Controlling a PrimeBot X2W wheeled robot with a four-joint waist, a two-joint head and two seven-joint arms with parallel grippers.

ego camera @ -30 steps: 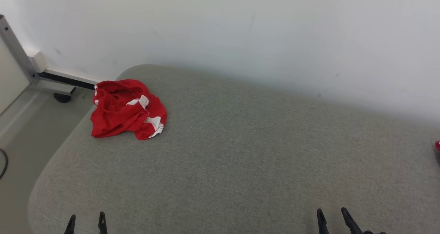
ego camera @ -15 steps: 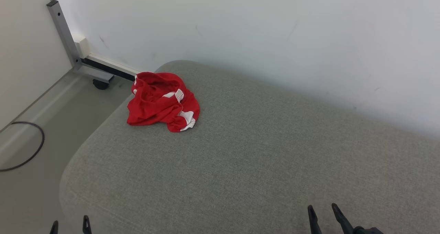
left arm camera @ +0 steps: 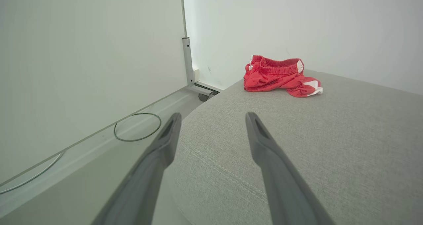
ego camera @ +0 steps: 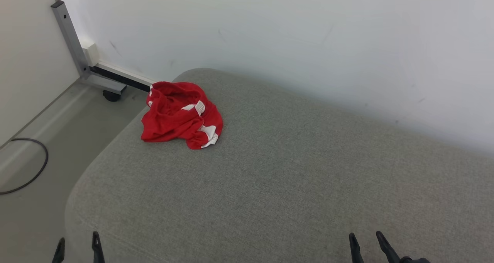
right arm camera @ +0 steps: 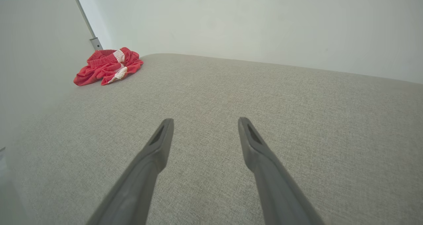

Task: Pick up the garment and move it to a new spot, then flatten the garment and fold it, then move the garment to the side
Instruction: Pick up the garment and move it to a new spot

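A crumpled red garment (ego camera: pixel 179 116) with white patches lies in a heap near the far left corner of a grey fabric surface (ego camera: pixel 293 170). It also appears in the left wrist view, the garment (left arm camera: pixel 279 77) ahead and right of the fingers, and in the right wrist view, the garment (right arm camera: pixel 107 66) at the far left. My left gripper (ego camera: pixel 77 245) stands open at the lower left, over the surface's near left edge, holding nothing. My right gripper (ego camera: pixel 364 241) is open at the lower right, low over bare fabric, far from the garment.
A white wall (ego camera: pixel 308 39) runs along the far side of the surface. Left of it lie a pale floor (ego camera: pixel 42 139), a grey metal frame leg (ego camera: pixel 71 39) with a black caster (ego camera: pixel 112 96), and a dark cable loop (ego camera: pixel 27 170).
The head view swung left and down between one second ago and half a second ago, shifting the whole picture right. Since then it has barely moved. The garment lies unchanged and both grippers stay open.
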